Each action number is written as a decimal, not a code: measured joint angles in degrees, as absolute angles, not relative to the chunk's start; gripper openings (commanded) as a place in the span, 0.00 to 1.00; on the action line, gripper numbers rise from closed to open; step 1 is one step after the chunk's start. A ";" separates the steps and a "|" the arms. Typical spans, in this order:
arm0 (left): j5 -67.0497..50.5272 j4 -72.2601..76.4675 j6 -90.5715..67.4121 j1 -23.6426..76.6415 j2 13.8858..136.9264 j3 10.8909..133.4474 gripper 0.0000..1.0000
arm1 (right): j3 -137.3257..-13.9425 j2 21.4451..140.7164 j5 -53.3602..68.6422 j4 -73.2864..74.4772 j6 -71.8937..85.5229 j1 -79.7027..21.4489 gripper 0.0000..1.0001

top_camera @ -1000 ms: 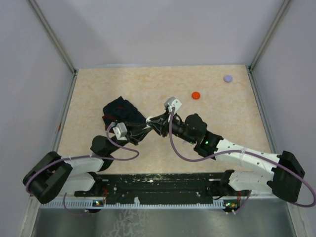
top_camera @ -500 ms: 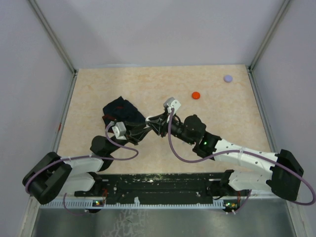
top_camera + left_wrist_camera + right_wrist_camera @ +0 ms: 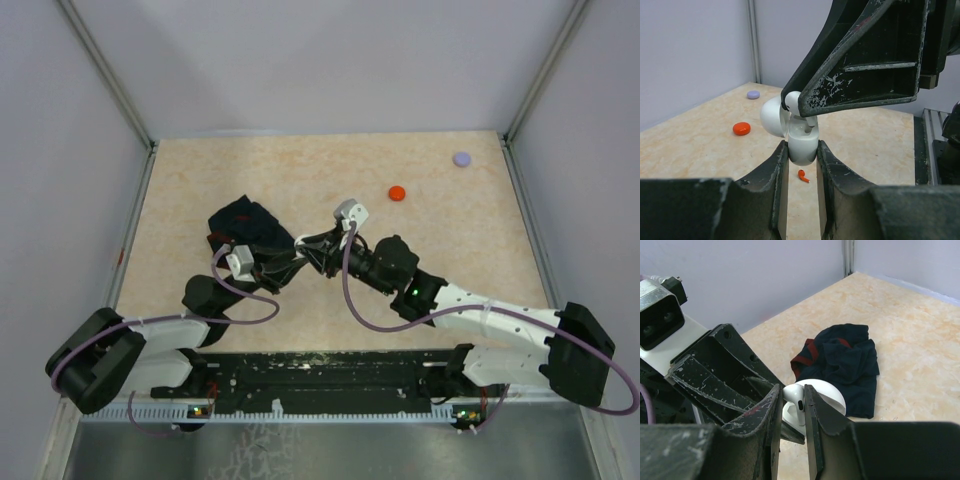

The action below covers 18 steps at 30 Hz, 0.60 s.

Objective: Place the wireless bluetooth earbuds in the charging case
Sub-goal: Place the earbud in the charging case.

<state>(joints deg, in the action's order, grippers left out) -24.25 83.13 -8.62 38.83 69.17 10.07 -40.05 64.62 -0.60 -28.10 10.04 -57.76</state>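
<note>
My left gripper point(image 3: 802, 151) is shut on the white charging case point(image 3: 803, 144), held off the table with its lid point(image 3: 771, 116) open. Directly above it, my right gripper point(image 3: 791, 396) is shut on a white earbud point(image 3: 796, 399), whose stem points down into the case's open top point(image 3: 790, 416). The earbud's head point(image 3: 792, 100) shows at the right fingers' tip. In the top view both grippers meet mid-table, left point(image 3: 291, 258) and right point(image 3: 318, 246). A red earbud point(image 3: 802, 175) lies on the table below the case.
A dark blue cloth with red trim point(image 3: 243, 226) lies crumpled just left of the grippers, also behind the case point(image 3: 842, 362). A red round disc point(image 3: 397, 193) and a lavender round disc point(image 3: 461, 158) sit at the far right. Walls enclose the table.
The right arm has stayed still by the case. The left gripper and case have stayed put.
</note>
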 measured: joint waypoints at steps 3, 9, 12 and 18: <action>-24.45 83.18 -9.15 38.79 69.17 10.07 0.00 | -39.72 64.62 -0.62 -28.73 10.07 -57.82 0.23; -24.75 83.35 -9.72 38.74 69.21 10.07 0.00 | -39.35 64.62 -0.80 -29.67 10.07 -58.02 0.23; -24.95 83.37 -10.33 38.74 69.32 10.09 0.00 | -38.98 64.62 -0.82 -29.74 10.07 -58.02 0.23; -24.91 83.40 -11.42 38.74 69.32 10.17 0.00 | -38.98 64.62 -0.80 -29.74 10.07 -58.04 0.24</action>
